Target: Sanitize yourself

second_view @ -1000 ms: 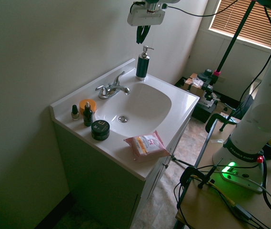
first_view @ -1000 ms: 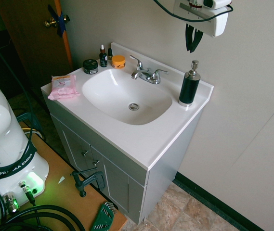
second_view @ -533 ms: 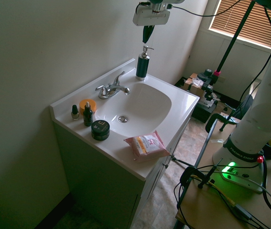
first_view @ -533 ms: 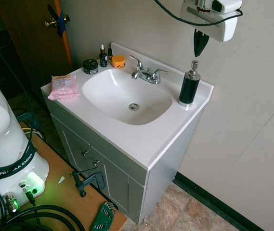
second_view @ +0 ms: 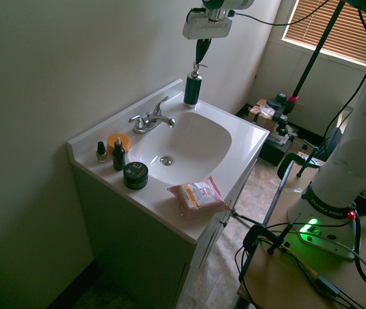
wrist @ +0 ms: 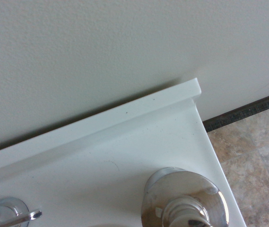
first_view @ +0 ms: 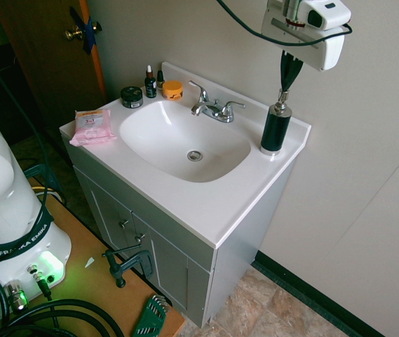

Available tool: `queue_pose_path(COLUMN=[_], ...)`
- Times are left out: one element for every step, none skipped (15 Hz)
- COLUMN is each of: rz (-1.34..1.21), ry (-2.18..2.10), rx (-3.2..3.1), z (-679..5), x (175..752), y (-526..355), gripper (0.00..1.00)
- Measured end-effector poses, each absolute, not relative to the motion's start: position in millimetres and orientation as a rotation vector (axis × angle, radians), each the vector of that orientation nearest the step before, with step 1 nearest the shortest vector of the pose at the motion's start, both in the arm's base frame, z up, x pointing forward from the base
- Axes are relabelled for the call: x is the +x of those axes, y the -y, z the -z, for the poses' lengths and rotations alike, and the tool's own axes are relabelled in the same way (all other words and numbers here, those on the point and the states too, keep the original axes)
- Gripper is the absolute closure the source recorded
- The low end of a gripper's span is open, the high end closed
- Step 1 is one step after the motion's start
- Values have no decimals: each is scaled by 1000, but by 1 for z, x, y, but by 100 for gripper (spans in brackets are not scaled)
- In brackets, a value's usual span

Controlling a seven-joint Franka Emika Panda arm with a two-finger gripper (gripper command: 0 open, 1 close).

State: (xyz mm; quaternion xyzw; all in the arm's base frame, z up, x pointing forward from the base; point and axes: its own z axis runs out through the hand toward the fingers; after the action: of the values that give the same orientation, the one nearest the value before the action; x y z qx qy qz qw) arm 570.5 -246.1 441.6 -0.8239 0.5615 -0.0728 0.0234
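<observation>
Right now, my claw (first_view: 285,90) is hovering with its two fingers together, its tips reaching the pump top of the dark soap dispenser (first_view: 276,128), which is standing upright at the right end of the white counter (first_view: 178,205) in the first exterior view. My white arm (first_view: 3,168) is rising at the left edge of that frame, and my boxy hand (first_view: 306,31) is hanging in the upper right. Whatever the dispenser is containing, I am not seeing through its dark wall. One basin (first_view: 185,144) is filling the middle of the counter, its drain showing at the bottom, and one chrome faucet (first_view: 214,107) with two handles is standing behind it. Toward the upper left of the frame I am counting one dark round jar (first_view: 131,97), one orange tub (first_view: 172,90) and two small bottles (first_view: 155,82), all closed, and one pink packet (first_view: 92,127) is lying left of the basin. A gray cabinet (first_view: 160,263) is supporting the counter, a clamp (first_view: 127,264) is gripping the table edge (first_view: 90,260) at lower left, and the wall (first_view: 367,133) is rising close behind the dispenser.
</observation>
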Motion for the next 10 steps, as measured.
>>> queue_pose_path(rz=[224,224,227,229,230,232,237,237,237,240], ry=[-1738,-1739,-1739,-1739,-1739,-1739,-1738,-1737,-1737,-1736], rx=[-2551,-2550,-2550,-2550,-2550,-2550,-2550,-2550,-2549,-2545], z=[-441,-439,-435,-432,-430,-428,-427,-427,-427,-428], x=[570,570,569,568,568,568,568,568,568,568], y=[246,246,246,245,245,245,244,244,244,243], gripper=[100,100,100,100,100,100,100,100,100,100])
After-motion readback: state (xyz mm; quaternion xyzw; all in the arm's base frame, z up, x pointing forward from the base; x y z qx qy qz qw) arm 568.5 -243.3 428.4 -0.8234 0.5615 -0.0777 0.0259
